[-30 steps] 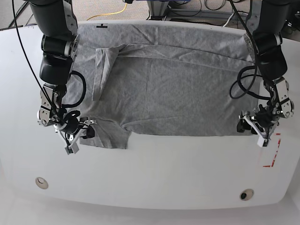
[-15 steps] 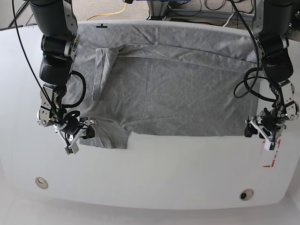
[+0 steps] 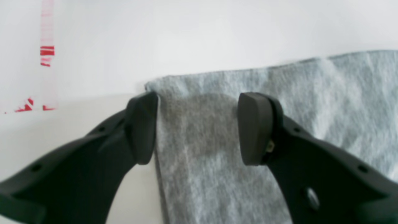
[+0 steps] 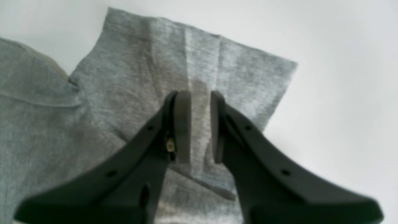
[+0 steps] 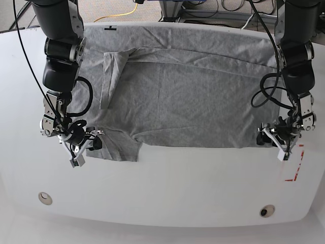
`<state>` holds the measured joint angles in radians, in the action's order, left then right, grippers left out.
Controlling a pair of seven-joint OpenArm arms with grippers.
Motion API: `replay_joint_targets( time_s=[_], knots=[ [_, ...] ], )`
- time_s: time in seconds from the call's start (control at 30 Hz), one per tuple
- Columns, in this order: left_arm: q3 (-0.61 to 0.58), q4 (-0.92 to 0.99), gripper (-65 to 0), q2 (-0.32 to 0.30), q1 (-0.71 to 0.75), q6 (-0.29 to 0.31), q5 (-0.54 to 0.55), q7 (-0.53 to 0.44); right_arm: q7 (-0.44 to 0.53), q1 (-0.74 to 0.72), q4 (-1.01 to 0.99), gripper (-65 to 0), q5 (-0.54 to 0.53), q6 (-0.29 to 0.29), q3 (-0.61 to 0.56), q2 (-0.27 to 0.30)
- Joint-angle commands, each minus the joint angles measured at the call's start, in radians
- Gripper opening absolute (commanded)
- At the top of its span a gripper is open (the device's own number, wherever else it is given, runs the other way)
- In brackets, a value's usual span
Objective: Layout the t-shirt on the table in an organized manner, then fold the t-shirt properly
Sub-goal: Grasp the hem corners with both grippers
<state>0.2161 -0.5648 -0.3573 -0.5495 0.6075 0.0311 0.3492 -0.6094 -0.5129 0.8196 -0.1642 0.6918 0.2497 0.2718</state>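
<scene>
t-shirt (image 5: pixel 183 96): spread flat across far half of desk (image 5: pixel 167 188)
handling: soft, light, limp; probably slides and bunches; take corners/hems
right gripper (image 4: pixel 196 130): jaws pinched on sleeve fold
left gripper (image 3: pixel 196 127): jaws apart, straddling hem corner, nothing held

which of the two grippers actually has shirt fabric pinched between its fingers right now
The right gripper, pinching a ridge of the t-shirt sleeve. The left gripper stands open over the hem corner.

No legible text — none anywhere
</scene>
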Motion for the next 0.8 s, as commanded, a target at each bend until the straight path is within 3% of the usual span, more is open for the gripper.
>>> replay_joint_targets(
  time_s=[0.0, 0.3, 0.77],
  knots=[
    [-0.004, -0.001, -27.1, -0.015, -0.027, -0.021, 0.007, 0.000, 0.019, -0.031, 0.017, -54.9, -0.024, 0.006, 0.003, 0.013],
    [-0.001, -0.004, -27.1, -0.016, -0.022, -0.097, 0.008, -0.002, 0.019, -0.030, 0.017, -54.9, -0.025, 0.006, 0.004, 0.014],
    [-0.002, -0.028, -27.1, -0.033, -0.020, -0.103, 0.008, -0.003, 0.018, -0.028, 0.017, -54.9, -0.027, 0.006, 0.004, 0.011]
  ],
)
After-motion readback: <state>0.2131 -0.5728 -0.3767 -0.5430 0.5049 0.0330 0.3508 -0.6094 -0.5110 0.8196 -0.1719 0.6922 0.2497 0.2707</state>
